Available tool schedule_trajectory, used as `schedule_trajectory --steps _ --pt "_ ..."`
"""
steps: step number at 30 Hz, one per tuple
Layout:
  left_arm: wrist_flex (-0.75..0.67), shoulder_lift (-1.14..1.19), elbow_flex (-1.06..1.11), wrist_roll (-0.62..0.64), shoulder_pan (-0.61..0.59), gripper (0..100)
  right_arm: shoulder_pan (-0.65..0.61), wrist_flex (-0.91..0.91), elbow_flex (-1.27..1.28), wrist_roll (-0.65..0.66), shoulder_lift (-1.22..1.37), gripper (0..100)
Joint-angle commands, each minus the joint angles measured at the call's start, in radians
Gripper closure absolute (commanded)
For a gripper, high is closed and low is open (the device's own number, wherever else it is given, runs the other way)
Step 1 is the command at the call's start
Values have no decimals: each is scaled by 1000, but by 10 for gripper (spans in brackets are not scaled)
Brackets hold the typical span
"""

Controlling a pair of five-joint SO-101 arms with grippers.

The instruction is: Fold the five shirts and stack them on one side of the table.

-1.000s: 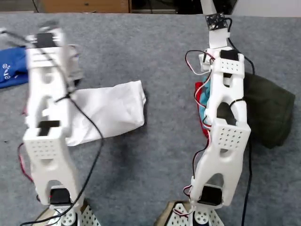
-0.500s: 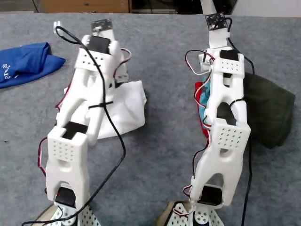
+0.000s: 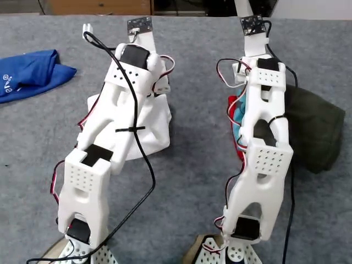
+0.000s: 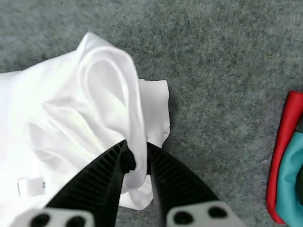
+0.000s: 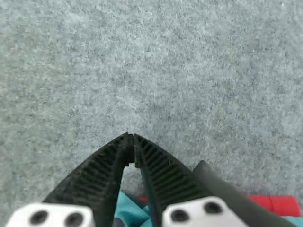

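From above, the white shirt is lying on the table under the left arm. The blue shirt is sitting crumpled far off, and the red shirt, teal shirt and green shirt are piled under the right arm. At the left wrist, the left gripper is pinching a white fold. At the right wrist, the right gripper is hanging closed and empty. Seemingly three are stacked, with two remaining.

left tool clamped on white shirt fold | red cloth, teal cloth close together
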Motion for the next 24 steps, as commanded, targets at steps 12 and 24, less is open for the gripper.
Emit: schedule_trajectory --steps 12,24 --pt "-31 136 -58 75 64 979 1 -18 -13 -8 -7 994" --pt "-21 134 -123 95 14 762 1 -18 -12 -8 -5 994"
